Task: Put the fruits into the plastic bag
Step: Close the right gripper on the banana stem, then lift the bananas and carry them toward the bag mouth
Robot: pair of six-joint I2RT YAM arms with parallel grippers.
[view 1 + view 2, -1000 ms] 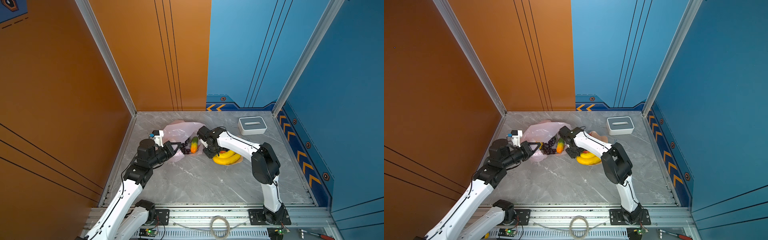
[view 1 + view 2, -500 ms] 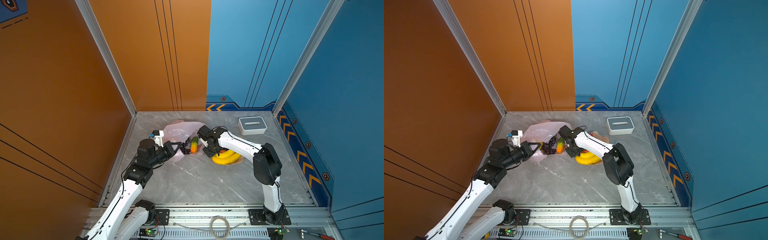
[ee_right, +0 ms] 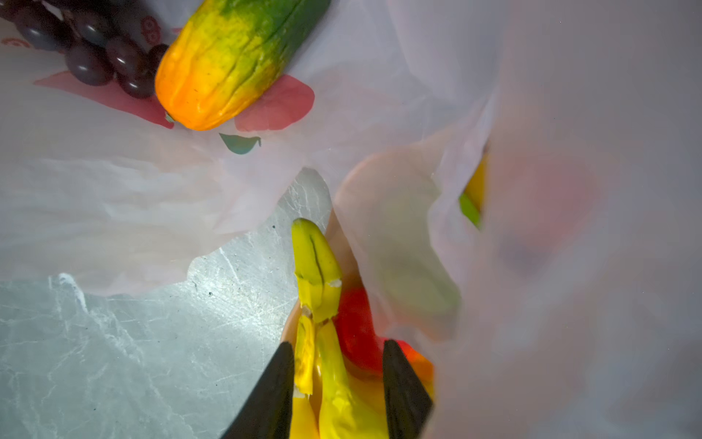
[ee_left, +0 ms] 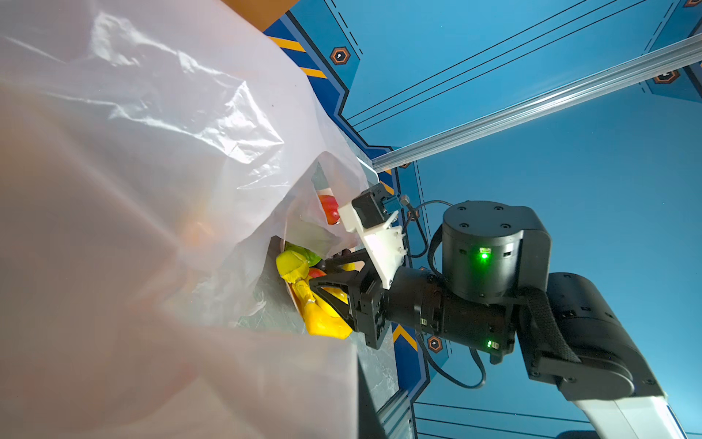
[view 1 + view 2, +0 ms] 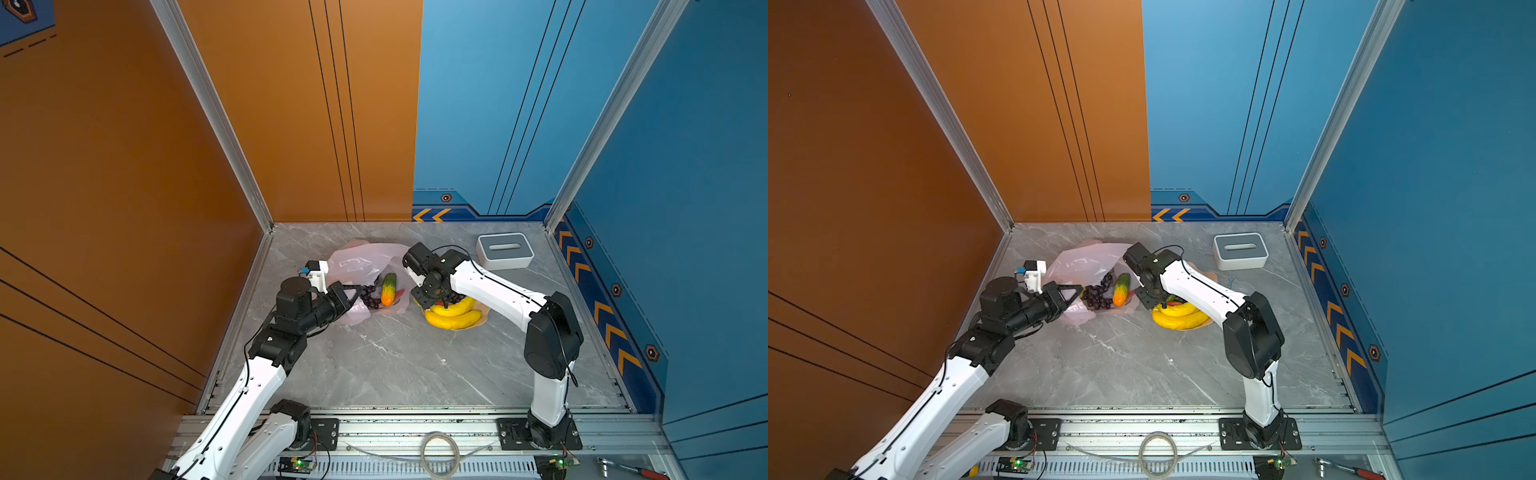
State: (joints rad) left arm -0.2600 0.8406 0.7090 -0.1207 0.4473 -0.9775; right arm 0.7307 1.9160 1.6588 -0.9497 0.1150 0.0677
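Bright even light, soft shadows, glare on plastic bag (image 4: 182, 114), nearest folds blurred

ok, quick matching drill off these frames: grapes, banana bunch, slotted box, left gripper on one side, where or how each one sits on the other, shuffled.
Things
1. grapes
2. banana bunch
3. slotted box
4. left gripper

Place or state
A. alone, near the far right corner
B. shut on the edge of the plastic bag
C. lying on the plastic bag, beside the green-to-orange fruit
D. between the spread jaws of the right gripper

Pairs: 1-C, 2-D, 3-A, 4-B
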